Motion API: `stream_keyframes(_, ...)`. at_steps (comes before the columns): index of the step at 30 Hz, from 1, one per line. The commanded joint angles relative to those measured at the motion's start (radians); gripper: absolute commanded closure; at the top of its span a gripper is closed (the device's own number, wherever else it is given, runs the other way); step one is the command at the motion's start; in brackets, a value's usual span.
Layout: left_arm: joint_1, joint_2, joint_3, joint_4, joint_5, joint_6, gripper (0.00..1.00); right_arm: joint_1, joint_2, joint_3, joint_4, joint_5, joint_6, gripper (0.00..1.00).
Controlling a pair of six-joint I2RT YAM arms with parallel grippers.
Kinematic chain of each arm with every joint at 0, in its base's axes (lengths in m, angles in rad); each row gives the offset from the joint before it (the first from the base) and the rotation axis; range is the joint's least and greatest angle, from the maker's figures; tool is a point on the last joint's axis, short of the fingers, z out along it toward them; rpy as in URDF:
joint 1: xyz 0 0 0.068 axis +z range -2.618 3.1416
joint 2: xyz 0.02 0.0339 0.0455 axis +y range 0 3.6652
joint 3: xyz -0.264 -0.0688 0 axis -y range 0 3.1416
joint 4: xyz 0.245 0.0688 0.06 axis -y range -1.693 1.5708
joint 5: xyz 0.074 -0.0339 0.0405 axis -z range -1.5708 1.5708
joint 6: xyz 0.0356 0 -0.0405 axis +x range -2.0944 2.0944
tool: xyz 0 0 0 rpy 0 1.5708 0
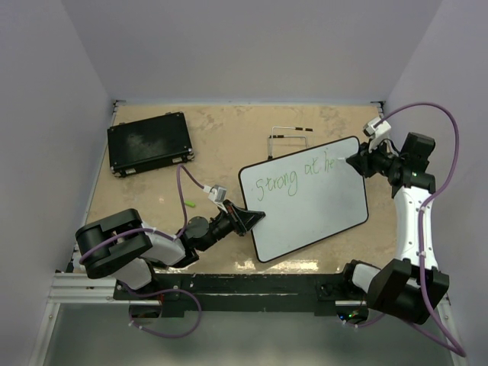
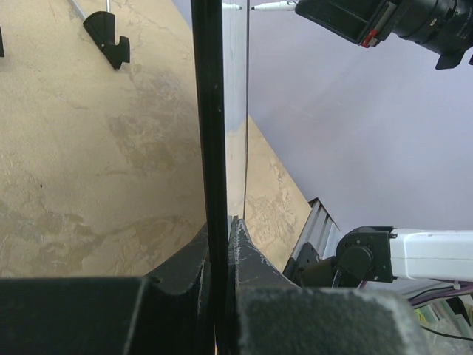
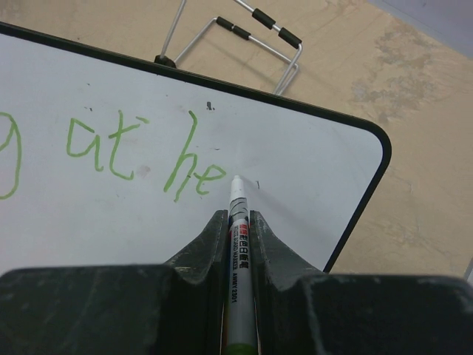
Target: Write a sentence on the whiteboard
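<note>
Whiteboard (image 1: 313, 217) lies skewed on tan table (image 1: 229, 137), centre-right; left gripper (image 1: 252, 217) clamped on its left rim; right gripper (image 3: 238, 222) clamped on white marker (image 3: 236, 198), tip at board just right of "he"; sentence (image 1: 293, 181) reads "Strong at he".

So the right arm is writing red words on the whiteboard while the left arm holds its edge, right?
Not red: the words are green, as the right wrist view shows. The right gripper does write them on the whiteboard with a marker, and the left gripper holds its edge.
</note>
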Motion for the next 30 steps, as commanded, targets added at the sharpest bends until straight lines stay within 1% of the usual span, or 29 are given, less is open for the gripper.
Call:
stream_keyframes(1, 0.000, 0.007, -0.028, 0.057, 0.022, 0.132, 1.00, -0.005, 0.012, 0.028, 0.053, 0.022, 0.017, 1.00)
stream_keyframes(9, 0.000, 0.012, -0.023, 0.057, 0.025, 0.132, 1.00, -0.003, 0.028, 0.017, 0.060, 0.012, 0.013, 1.00)
stream_keyframes(20, 0.000, 0.011, -0.013, 0.048, 0.032, 0.137, 1.00, -0.003, 0.045, 0.014, 0.050, -0.073, -0.006, 1.00)
stream_keyframes(24, 0.000, 0.015, -0.013, 0.047, 0.034, 0.137, 1.00, -0.003, 0.055, 0.017, 0.019, -0.077, -0.029, 1.00)
stream_keyframes(30, 0.000, 0.023, -0.011, 0.057, 0.036, 0.133, 1.00, -0.005, 0.069, 0.017, -0.085, -0.090, -0.124, 1.00)
